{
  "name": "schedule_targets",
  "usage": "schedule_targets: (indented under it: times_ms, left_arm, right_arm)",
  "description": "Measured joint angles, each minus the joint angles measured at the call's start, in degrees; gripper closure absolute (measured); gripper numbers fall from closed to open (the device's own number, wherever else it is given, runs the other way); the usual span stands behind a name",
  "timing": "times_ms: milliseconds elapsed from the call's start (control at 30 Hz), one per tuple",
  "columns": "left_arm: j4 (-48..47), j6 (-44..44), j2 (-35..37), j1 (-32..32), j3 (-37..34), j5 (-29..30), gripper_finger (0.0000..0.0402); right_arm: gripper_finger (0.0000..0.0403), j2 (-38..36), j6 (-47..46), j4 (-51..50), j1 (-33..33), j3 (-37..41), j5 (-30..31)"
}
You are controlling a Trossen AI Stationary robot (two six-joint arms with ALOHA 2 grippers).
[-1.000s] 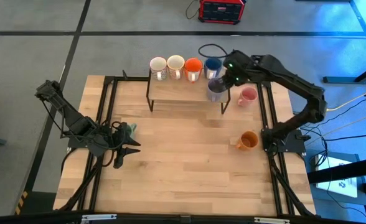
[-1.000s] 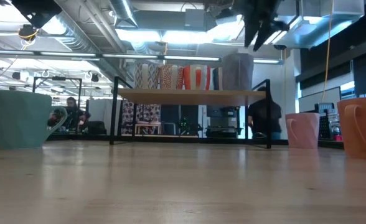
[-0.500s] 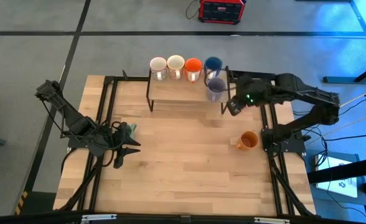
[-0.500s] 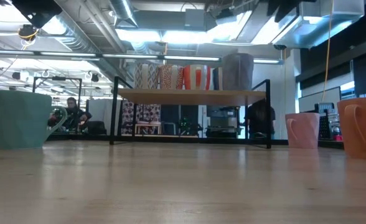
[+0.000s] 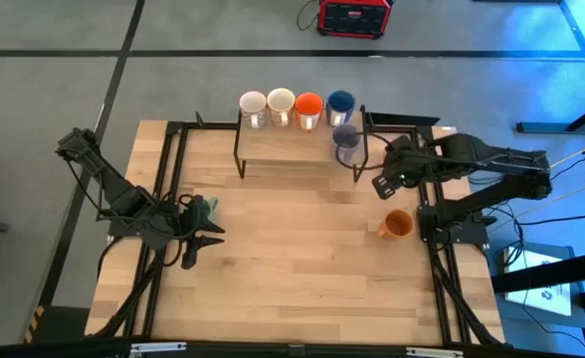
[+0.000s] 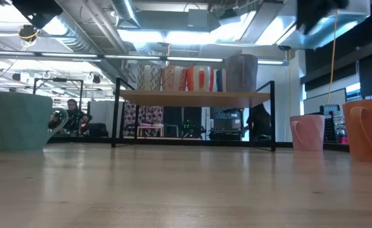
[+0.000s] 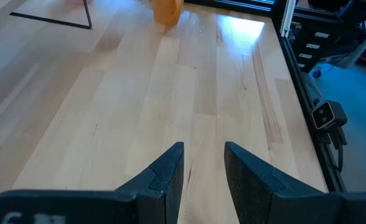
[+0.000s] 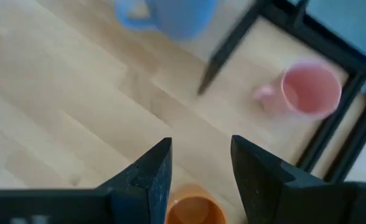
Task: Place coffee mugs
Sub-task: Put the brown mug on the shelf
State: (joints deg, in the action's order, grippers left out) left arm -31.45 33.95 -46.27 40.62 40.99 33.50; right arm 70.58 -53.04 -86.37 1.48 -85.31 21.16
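With its two dark fingers parted and nothing between them, the right gripper (image 5: 384, 186) has pulled back from the shelf rack (image 5: 283, 145) and now hangs over the pink mug (image 8: 310, 90), which stands on the table (image 5: 302, 259) beside the rack's right-hand legs. A second ago this gripper was at the lavender-grey mug (image 5: 345, 139); that mug now sits released on the shelf, slightly in front of the row of two white mugs (image 5: 267, 104), bright orange mug (image 5: 308, 106) and blue mug (image 5: 340, 102). Five mugs appear placed, so the amber orange one looks like the next pick. The amber orange mug (image 5: 396, 225) waits nearer the front on the right, close below the gripper's path. The rack's leg stands close to the pink mug and may crowd a grasp. The left gripper (image 7: 203, 177) hangs above the table's left, fingers slightly apart and empty, just beside the pale green mug (image 6: 20, 121).
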Motion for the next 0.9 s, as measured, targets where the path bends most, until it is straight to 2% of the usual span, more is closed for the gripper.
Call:
schedule_targets:
  times_ms: [200, 333, 900]
  left_arm:
    - [-0.01, 0.02, 0.01, 0.0, 0.0, -0.88, 0.0292]
    - [-0.04, 0.0, -0.01, 0.0, 0.0, -0.9, 0.0292]
    - [0.01, 0.98, -0.01, 0.0, 0.0, -1.01, 0.0292]
  right_arm:
    - [0.0253, -10.22, -7.7, 9.16, 0.01, 16.87, -5.88]
    - [0.0253, -14.14, -11.06, 13.71, 0.02, 24.04, -8.75]
    - [0.0253, -13.22, -15.08, 17.35, 0.0, 34.35, -12.07]
